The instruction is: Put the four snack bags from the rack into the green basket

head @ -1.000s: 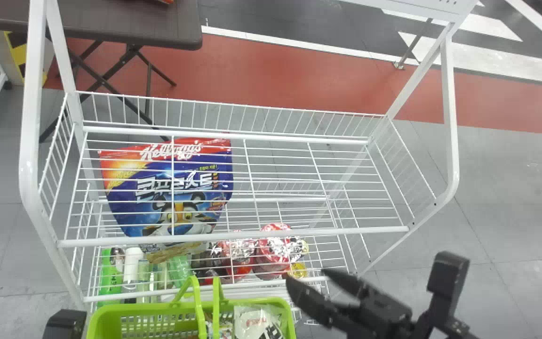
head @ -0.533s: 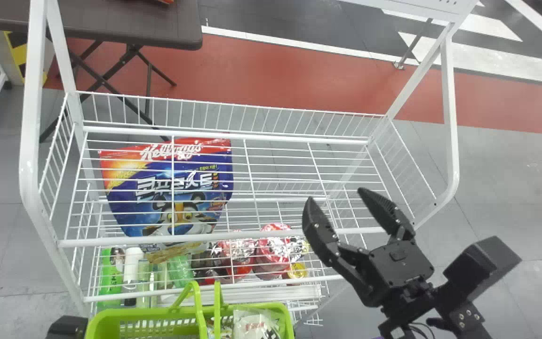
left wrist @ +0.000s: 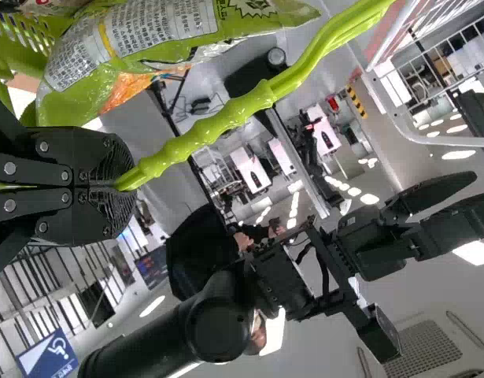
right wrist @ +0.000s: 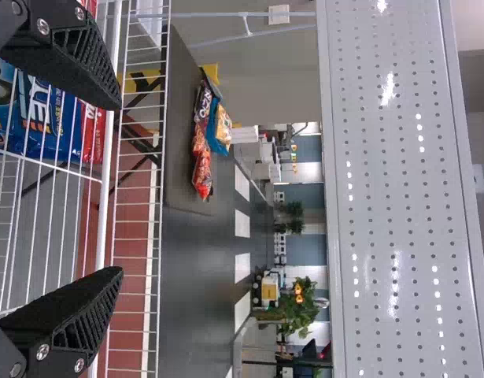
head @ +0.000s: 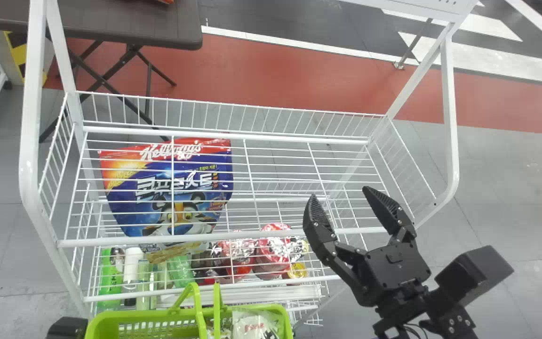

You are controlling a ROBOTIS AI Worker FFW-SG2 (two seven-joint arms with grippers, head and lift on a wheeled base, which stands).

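My right gripper (head: 341, 194) is raised over the right front part of the white wire rack (head: 252, 235); in the right wrist view the right gripper (right wrist: 118, 189) is open, with nothing between its fingers. A blue and red snack bag (head: 195, 184) lies left of it, behind the rack's wires. At the bottom edge stands the green basket (head: 148, 312), with a clear and white bag (head: 254, 325) inside. My left gripper (head: 66, 327) is beside the basket's left end; in the left wrist view the left gripper (left wrist: 123, 185) is shut on the green basket handle (left wrist: 218, 124), near a green bag (left wrist: 159, 39).
Bottles (head: 132, 263) and red packages (head: 271, 254) sit on a lower rack level. White posts (head: 450, 117) frame the rack's sides. A dark table (head: 125, 23) stands behind at the left, with bags (right wrist: 202, 150) on top in the right wrist view.
My right gripper has risen from beside the basket to above the rack's front bar, then shifted only slightly. The left gripper stays by the basket, which has moved a little.
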